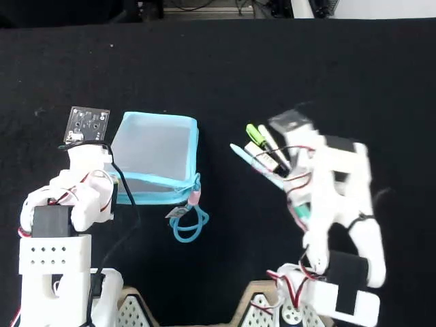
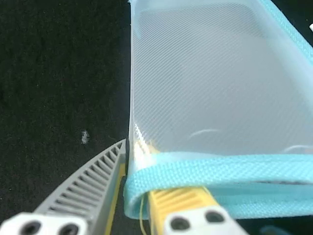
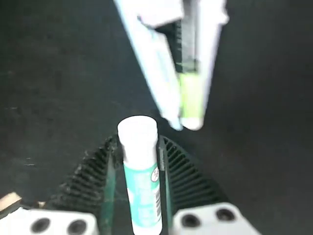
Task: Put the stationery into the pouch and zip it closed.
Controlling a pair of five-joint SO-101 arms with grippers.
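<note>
A translucent pouch (image 1: 157, 153) with a light blue rim lies at the table's left centre; its zipper end and blue loop (image 1: 188, 223) trail toward the front. My left gripper (image 2: 131, 146) is shut on the pouch's (image 2: 205, 88) near corner, the yellow finger (image 2: 178, 203) under the blue rim and the grey finger (image 2: 93, 183) outside; from above the left gripper (image 1: 117, 189) sits at the pouch's front left corner. My right gripper (image 3: 138, 142) is shut on a white-capped, green-labelled glue stick (image 3: 141, 171). Just beyond it lie a green highlighter (image 3: 191, 98) and pens (image 3: 155, 63), also visible as a stationery pile (image 1: 264, 151).
The table is covered in black cloth (image 1: 225, 75). A small dark circuit board (image 1: 87, 124) sits on the left arm, beside the pouch's far left corner. Both arm bases stand at the front edge.
</note>
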